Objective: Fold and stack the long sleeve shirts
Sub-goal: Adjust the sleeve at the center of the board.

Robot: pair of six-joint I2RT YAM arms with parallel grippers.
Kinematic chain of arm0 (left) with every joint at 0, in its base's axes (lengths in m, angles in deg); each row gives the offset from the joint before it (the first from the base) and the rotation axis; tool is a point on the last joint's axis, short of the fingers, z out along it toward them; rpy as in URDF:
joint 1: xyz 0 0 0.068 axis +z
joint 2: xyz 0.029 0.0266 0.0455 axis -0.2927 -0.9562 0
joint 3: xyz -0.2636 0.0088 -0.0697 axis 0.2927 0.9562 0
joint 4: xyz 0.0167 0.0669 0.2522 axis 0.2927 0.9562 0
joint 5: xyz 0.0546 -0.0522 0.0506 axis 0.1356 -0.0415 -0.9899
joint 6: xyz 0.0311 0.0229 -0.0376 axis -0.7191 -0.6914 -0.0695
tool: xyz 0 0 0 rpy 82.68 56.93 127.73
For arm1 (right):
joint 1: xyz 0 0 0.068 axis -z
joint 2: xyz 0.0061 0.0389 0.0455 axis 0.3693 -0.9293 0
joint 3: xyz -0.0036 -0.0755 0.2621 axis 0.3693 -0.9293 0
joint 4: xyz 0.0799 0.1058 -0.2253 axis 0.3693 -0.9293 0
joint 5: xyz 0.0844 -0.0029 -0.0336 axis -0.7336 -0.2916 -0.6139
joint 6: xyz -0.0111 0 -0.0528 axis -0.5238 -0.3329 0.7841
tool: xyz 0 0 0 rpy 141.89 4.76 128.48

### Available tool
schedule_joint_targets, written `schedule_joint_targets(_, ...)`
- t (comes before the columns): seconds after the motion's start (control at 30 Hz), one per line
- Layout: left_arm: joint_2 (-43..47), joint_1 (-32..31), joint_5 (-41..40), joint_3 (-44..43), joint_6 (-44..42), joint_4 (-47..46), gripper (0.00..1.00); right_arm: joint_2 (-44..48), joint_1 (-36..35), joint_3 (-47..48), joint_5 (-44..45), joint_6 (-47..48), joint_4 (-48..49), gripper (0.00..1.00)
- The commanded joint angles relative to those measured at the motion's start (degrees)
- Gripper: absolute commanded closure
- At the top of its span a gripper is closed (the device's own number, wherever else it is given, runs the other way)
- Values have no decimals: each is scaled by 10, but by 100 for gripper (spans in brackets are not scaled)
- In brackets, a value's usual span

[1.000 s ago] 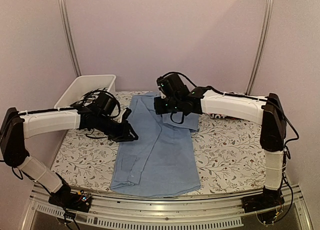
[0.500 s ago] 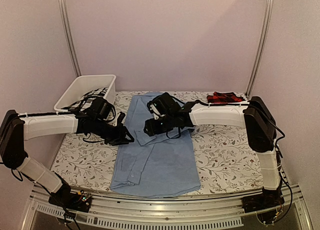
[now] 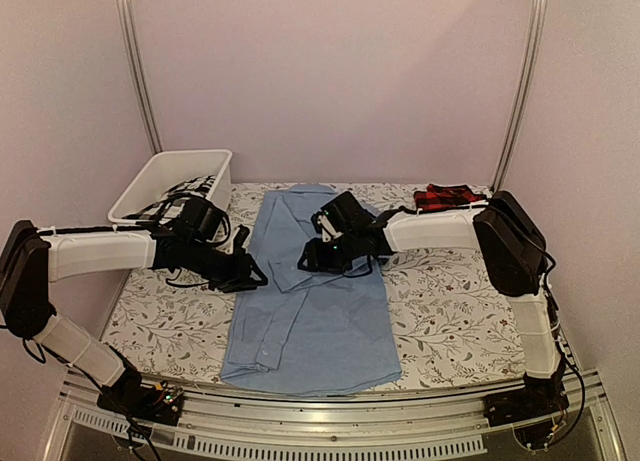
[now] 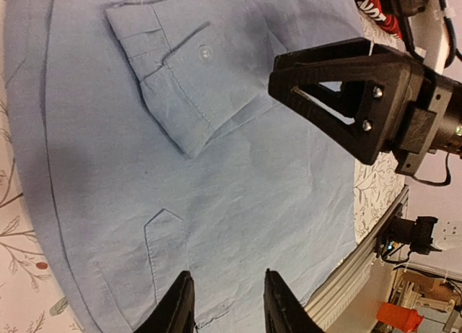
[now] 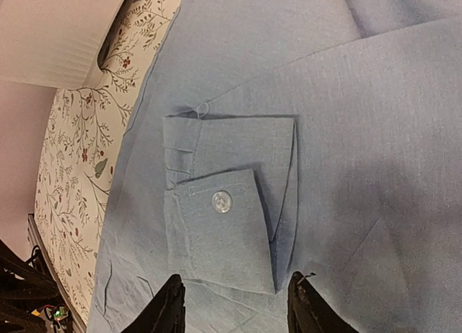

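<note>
A worktop (image 3: 440,291) under a floral-print cover stands between pale lilac walls (image 3: 330,71) and two metal uprights (image 3: 137,71), with a white bin (image 3: 165,171) at its back left corner. A light blue shirt (image 3: 320,321) lies flat down the middle, hem at the near edge, one sleeve folded across its body. The sleeve's cuff (image 5: 224,225) shows a white button (image 5: 221,201). A red-and-black plaid shirt (image 3: 447,195) lies at the back right, well apart. The left hand (image 4: 227,282) and the right hand (image 5: 234,286) hover over the blue cloth, fingers apart, both empty.
</note>
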Motion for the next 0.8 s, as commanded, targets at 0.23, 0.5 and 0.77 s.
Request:
schedule_joint_targets(0.23,17,14,1,8,-7,-8,66,-26,-3,-47,-30,-68,57,53)
schedule_joint_targets(0.5,16,16,4,6,-6,-9,67,-31,-5,-48,-34,-80,91,54)
schedule_joint_targets(0.77,34,30,6,18,0,-7,66,-39,-11,-24,-34,-77,101,80)
